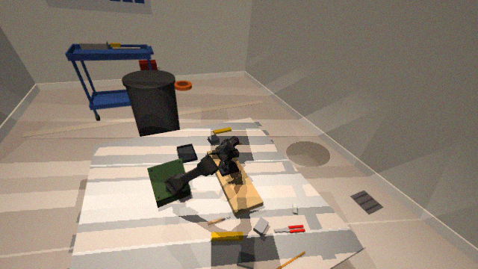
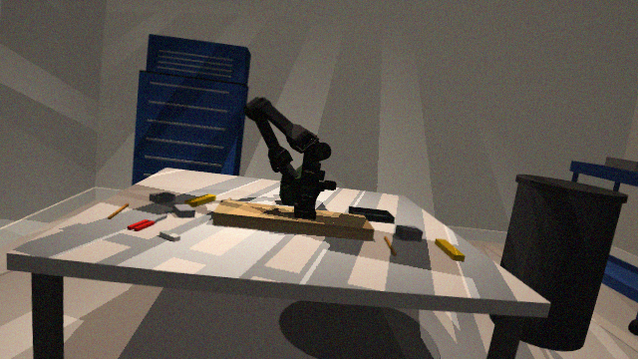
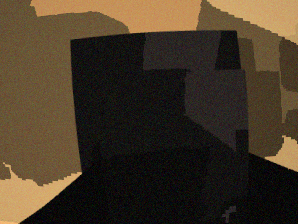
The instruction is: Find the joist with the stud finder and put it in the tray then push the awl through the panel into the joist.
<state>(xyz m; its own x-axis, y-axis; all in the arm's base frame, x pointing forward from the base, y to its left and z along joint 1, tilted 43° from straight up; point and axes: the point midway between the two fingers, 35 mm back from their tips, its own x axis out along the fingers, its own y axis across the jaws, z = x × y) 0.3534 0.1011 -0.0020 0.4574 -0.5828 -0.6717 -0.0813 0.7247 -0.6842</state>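
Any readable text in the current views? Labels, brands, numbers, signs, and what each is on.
None readable.
Blue drawer cabinet: pale horizontal lines only, no lettering.
Block in the hand: too dark to tell if it is marked.
Wall panel: cut off by the frame, no text visible.

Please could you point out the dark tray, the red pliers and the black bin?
Dark tray (image 1: 187, 153) (image 2: 371, 217): top view, inner floor; exterior view, near side.
Red pliers (image 1: 297, 231) (image 2: 140, 225): top and exterior views, handle.
Black bin (image 1: 154, 108) (image 2: 558, 259): top and exterior views, side wall.
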